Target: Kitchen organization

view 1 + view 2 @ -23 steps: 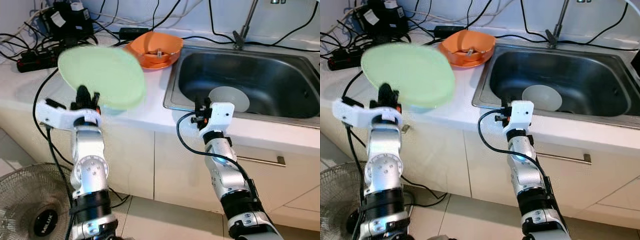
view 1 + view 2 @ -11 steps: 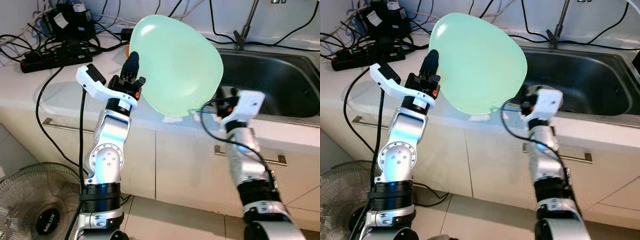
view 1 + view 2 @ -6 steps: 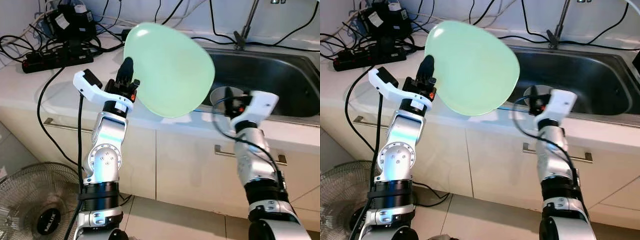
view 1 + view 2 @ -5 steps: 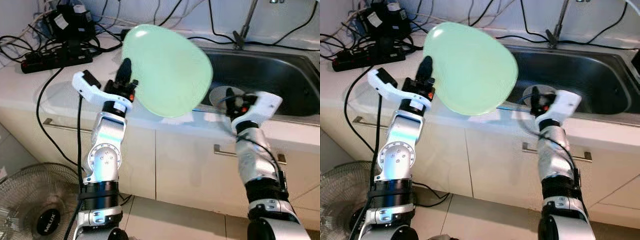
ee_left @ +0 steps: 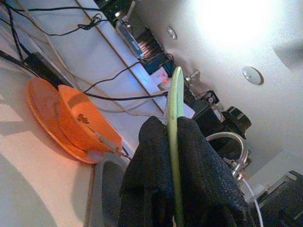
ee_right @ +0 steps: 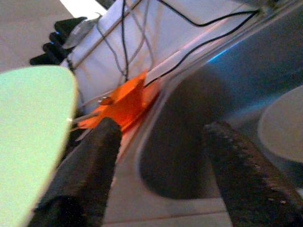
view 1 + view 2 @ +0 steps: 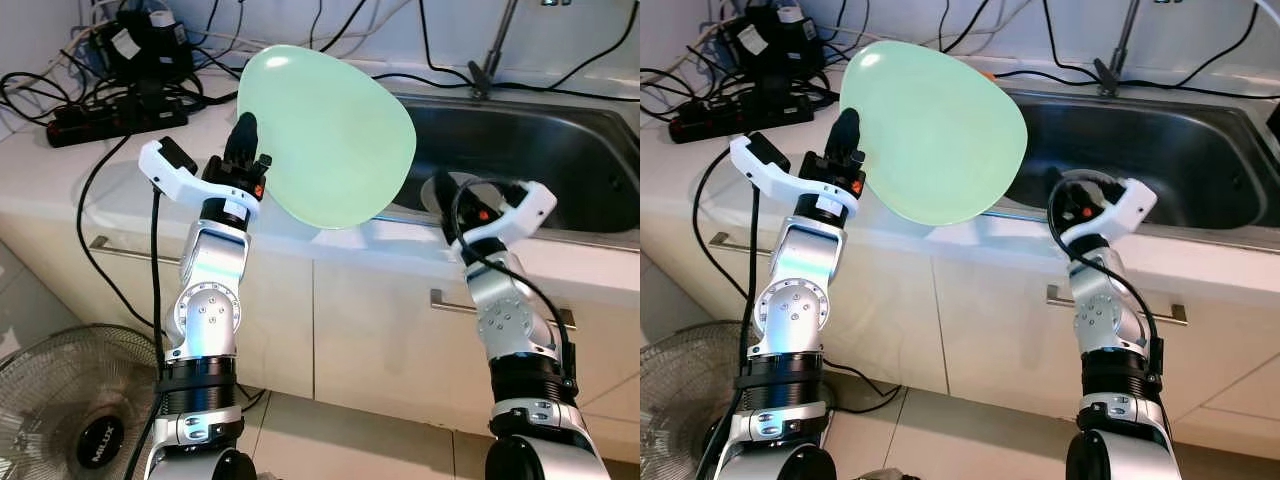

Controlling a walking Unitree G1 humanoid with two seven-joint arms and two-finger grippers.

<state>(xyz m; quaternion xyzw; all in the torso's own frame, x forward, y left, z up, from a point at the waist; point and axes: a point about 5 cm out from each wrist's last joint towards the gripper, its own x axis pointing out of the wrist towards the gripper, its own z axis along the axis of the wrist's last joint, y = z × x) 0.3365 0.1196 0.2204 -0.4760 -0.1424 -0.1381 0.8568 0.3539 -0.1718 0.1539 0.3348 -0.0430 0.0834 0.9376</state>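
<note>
Currently the left gripper [image 5: 173, 161] pinches the green plate [image 7: 325, 135] by its rim, held tilted above the counter edge [image 7: 300, 235] beside the sink [image 7: 560, 150]. Right gripper [image 6: 158, 165] (fingers spread, holding nothing) hovers at the sink's front rim, near the plate's lower edge.

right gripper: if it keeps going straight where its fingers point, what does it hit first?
Probably the wall behind the sink. The right gripper, open, aims about level across and above the basin; the white dish lies off to one side. Depth is unclear.
</note>
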